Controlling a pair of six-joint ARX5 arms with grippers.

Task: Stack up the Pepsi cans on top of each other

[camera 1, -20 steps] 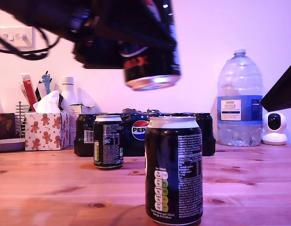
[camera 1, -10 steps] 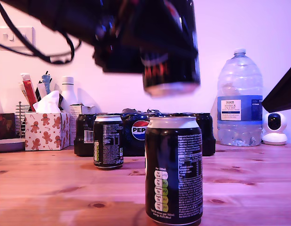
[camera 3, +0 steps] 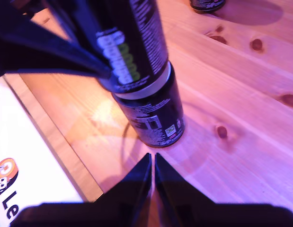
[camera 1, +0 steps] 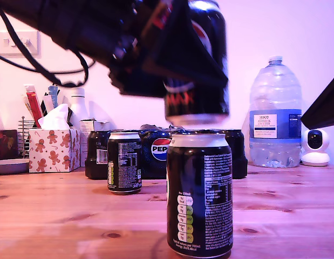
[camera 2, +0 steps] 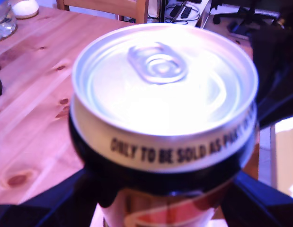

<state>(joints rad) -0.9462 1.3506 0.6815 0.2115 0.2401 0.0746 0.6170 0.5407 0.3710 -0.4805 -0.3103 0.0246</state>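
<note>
My first gripper [camera 1: 183,65] comes in from the exterior view's upper left, shut on a black Pepsi can [camera 1: 198,103]. This can hangs upright directly over a second Pepsi can [camera 1: 200,194] standing at the table's near edge. Their rims are almost together, and I cannot tell if they touch. The first wrist view is filled by the held can's silver top [camera 2: 160,90], with my first gripper [camera 2: 160,208] clamped on its sides. In the second wrist view the held can [camera 3: 132,42] sits above the lower can [camera 3: 153,118]. My second gripper [camera 3: 152,189] is shut on nothing, short of them. A third Pepsi can [camera 1: 124,162] stands further back.
A shrink-wrapped black multipack [camera 1: 156,148] lines the back, with a big water bottle [camera 1: 274,118] and a small white camera [camera 1: 315,147] at the exterior view's right. A gingerbread tissue box [camera 1: 53,148] stands at its left. A dark shape [camera 1: 324,108] crosses the right edge.
The first gripper carried its can toward the exterior view's right, straightened it, then lowered it over the near can. Both standing cans stayed put.
</note>
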